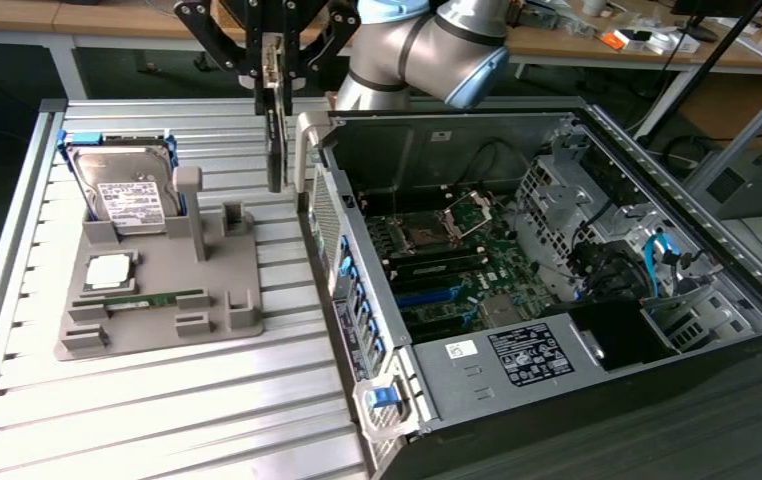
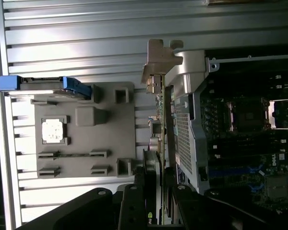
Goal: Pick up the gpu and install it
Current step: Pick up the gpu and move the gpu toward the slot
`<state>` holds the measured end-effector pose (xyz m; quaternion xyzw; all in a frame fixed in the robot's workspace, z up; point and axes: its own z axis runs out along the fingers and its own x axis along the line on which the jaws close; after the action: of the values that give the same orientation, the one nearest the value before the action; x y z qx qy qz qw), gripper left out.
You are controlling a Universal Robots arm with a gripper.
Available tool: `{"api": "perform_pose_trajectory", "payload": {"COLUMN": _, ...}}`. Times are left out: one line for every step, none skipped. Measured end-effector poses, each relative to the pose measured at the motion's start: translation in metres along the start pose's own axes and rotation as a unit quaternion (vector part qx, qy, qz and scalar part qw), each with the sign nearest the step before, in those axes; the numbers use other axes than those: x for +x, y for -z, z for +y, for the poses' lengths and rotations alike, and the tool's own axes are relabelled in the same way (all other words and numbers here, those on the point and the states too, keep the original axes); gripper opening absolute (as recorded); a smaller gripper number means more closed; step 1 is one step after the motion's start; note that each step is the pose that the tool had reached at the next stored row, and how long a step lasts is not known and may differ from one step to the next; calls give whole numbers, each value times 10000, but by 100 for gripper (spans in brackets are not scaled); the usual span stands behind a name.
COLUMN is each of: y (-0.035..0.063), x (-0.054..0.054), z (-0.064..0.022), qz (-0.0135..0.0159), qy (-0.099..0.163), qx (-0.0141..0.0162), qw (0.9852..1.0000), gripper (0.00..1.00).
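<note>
One slip is our main worry here. The gripper [image 1: 274,72] is clamped on the top edge of the gpu [image 1: 274,150], and the card hangs straight down from it in the air. It is just beside the rear wall of the computer case [image 1: 344,262], over the strip of table between that case and the grey holder [image 1: 154,320].

We judge that so long a card, held only by one edge, could swing or twist in the grip. Its lower end could then catch the case wall or one of the holder's posts and be knocked askew.

In the wrist view the gpu [image 2: 162,122] shows edge-on: a thin, dark, flat strip with a greenish edge and small parts along it, running away from the gripper [image 2: 156,194] beside the case's perforated wall.
</note>
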<state>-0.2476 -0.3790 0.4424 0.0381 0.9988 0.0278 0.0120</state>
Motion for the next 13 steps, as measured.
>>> {"api": "perform_pose_trajectory", "payload": {"y": 0, "x": -11, "z": 1, "qz": 0, "qy": 0, "qx": 0, "qw": 10000, "gripper": 27}}
{"api": "perform_pose_trajectory", "payload": {"y": -1, "x": -23, "z": 1, "qz": 0, "qy": 0, "qx": 0, "qw": 10000, "gripper": 27}}
{"api": "perform_pose_trajectory", "payload": {"y": -1, "x": -33, "z": 2, "qz": 0, "qy": 0, "qx": 0, "qw": 10000, "gripper": 27}}
{"api": "perform_pose_trajectory", "payload": {"y": -1, "x": -47, "z": 3, "qz": 0, "qy": 0, "qx": 0, "qw": 10000, "gripper": 27}}
{"api": "perform_pose_trajectory", "payload": {"y": -1, "x": -65, "z": 4, "qz": 0, "qy": 0, "qx": 0, "qw": 10000, "gripper": 27}}
{"api": "perform_pose_trajectory", "payload": {"y": -2, "x": -75, "z": 5, "qz": 0, "qy": 0, "qx": 0, "qw": 10000, "gripper": 27}}
{"api": "perform_pose_trajectory", "payload": {"y": -2, "x": -85, "z": 6, "qz": 0, "qy": 0, "qx": 0, "qw": 10000, "gripper": 27}}
{"api": "perform_pose_trajectory", "payload": {"y": -2, "x": -103, "z": 7, "qz": 0, "qy": 0, "qx": 1, "qw": 10000, "gripper": 27}}
{"api": "perform_pose_trajectory", "payload": {"y": -3, "x": -129, "z": 8, "qz": 0, "qy": 0, "qx": 0, "qw": 10000, "gripper": 27}}
{"api": "perform_pose_trajectory", "payload": {"y": -4, "x": -153, "z": 10, "qz": 0, "qy": 0, "qx": 0, "qw": 10000, "gripper": 27}}
{"api": "perform_pose_trajectory", "payload": {"y": -5, "x": -169, "z": 11, "qz": 0, "qy": 0, "qx": 0, "qw": 10000, "gripper": 27}}
{"api": "perform_pose_trajectory", "payload": {"y": -4, "x": -191, "z": 12, "qz": 0, "qy": 0, "qx": 1, "qw": 10000, "gripper": 27}}
{"api": "perform_pose_trajectory", "payload": {"y": -5, "x": -201, "z": 12, "qz": 0, "qy": 0, "qx": 0, "qw": 10000, "gripper": 27}}
